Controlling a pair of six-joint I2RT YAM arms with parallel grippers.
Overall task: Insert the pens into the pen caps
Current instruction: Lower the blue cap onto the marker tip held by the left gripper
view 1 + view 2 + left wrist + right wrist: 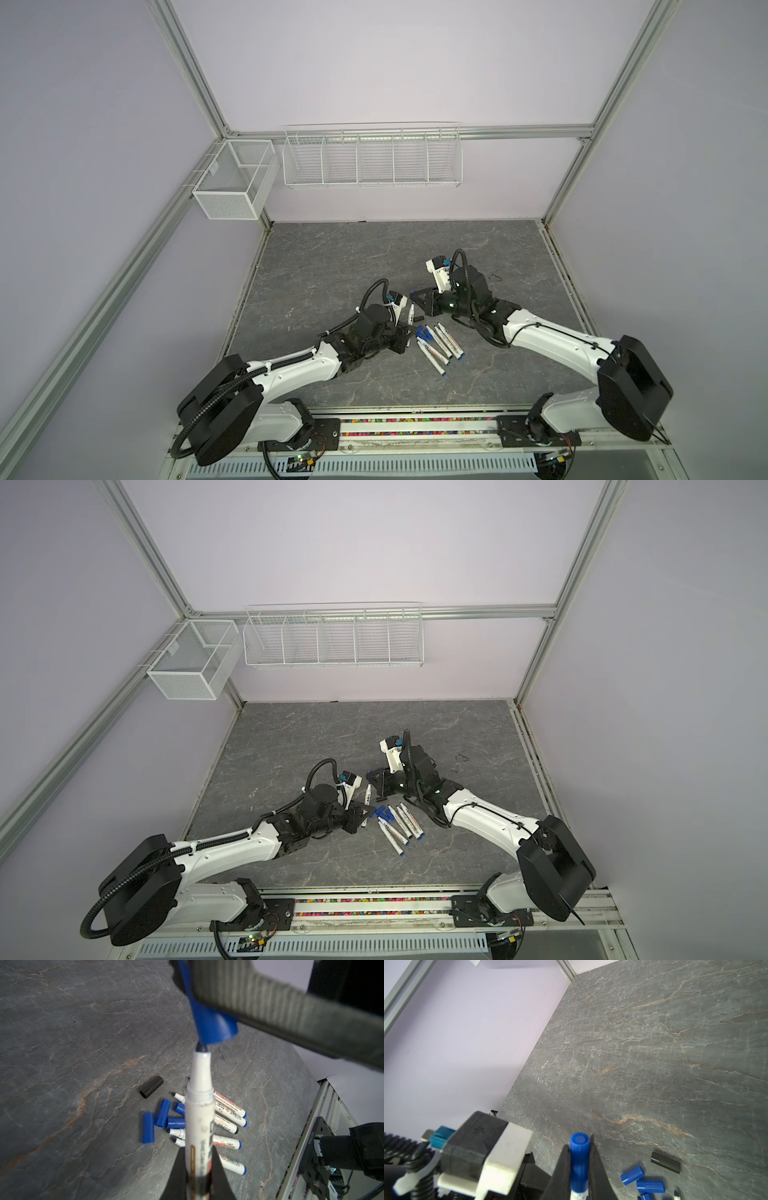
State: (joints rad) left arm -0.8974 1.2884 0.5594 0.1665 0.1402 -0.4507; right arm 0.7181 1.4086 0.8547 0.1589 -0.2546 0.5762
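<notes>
**Operator:** What is on the list just now?

**Stock-keeper:** Item one: your left hand (198,1153), pressed tight on a white pen (199,1109). It grips the pen low on the barrel, with the nib pointing away from the hand.
Item two: your right hand (579,1144), pinching a blue cap (579,1155) by its sides.
Both items are held in the air above the grey table (72,1043).

**Operator:** Do the two meet?

**Stock-keeper:** The nib sits at the open mouth of that cap. The white barrel is wholly outside it.

**Operator:** And the loose stock?

**Stock-keeper:** Lying on the table below your hands:
- five pens (228,1109) side by side, four with blue end plugs and one with black
- four blue caps (163,1112) bunched at the nib ends, some touching each other
- one black cap (151,1086), just apart from the blue ones

On the back wall, well apart from all this, hangs a wire rack (372,158), and on the left wall a mesh basket (232,183).
</notes>
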